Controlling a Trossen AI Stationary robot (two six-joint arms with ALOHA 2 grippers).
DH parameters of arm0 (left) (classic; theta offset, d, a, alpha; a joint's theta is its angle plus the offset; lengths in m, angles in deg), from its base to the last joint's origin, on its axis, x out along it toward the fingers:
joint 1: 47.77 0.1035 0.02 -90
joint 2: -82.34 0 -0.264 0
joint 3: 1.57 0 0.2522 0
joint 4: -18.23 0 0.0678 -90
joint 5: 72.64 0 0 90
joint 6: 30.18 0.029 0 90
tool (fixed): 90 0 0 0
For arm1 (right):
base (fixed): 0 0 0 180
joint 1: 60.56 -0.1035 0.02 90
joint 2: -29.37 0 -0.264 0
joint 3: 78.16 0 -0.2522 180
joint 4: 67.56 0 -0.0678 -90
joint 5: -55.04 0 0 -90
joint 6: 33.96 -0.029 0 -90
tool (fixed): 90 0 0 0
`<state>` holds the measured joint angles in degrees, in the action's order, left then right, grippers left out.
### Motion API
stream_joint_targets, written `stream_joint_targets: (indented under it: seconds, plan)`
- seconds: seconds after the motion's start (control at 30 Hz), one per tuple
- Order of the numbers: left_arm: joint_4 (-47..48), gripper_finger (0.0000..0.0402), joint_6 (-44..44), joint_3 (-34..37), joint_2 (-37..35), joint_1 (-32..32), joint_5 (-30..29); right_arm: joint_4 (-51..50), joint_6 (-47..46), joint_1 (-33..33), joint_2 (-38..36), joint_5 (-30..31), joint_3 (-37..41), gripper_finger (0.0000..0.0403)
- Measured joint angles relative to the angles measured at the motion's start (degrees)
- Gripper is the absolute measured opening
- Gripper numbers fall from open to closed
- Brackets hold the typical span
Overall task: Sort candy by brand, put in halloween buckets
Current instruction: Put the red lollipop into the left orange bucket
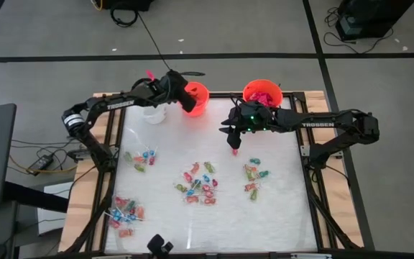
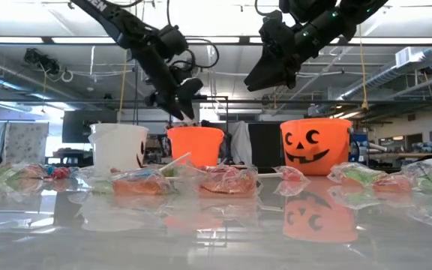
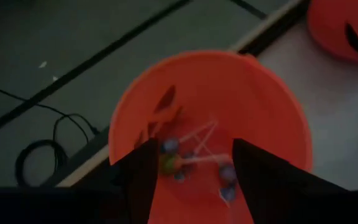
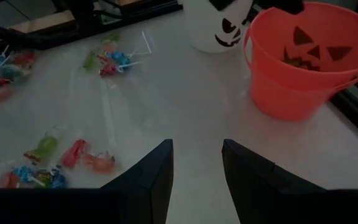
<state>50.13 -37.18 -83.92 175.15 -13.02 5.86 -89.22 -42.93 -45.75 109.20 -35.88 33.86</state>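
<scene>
The small orange bucket (image 1: 195, 99) stands at the table's far edge between the white bucket (image 1: 153, 111) and the larger orange bucket (image 1: 262, 93). My left gripper (image 3: 191, 168) hangs open over the small orange bucket (image 3: 210, 118), above the lollipops (image 3: 188, 158) lying on its bottom. Right of it, my right gripper (image 1: 234, 140) hangs open above the table, near side of the larger bucket; nothing shows between its fingers (image 4: 194, 165). A small red piece (image 1: 234, 151) shows at its fingertips in the high view. Wrapped candy lies in heaps (image 1: 200, 183) (image 1: 141, 160) on the table.
More candy heaps lie at the right (image 1: 256, 176) and near left (image 1: 126, 214). The larger bucket holds red packets (image 1: 261, 96). A black object (image 1: 160, 246) sits at the table's near edge. Wooden rails (image 1: 95, 144) border the white tabletop.
</scene>
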Motion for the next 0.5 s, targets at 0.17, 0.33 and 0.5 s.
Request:
stream_joint_targets:
  seconds: [0.17,0.33,0.5]
  plan:
    - [8.2,0.0213,2.31,-0.56,-3.16,-3.75,-0.22,-0.04,0.13,0.11,0.0,0.02,0.0,0.015]
    - [15.73,0.0213,2.01,-0.54,-7.44,-9.24,-0.7,-0.05,0.15,0.11,0.0,0.02,0.0,0.015]
    - [23.73,0.0213,-0.52,-0.51,-11.66,-16.56,-4.24,-0.05,0.09,0.11,0.0,0.02,0.0,0.015]
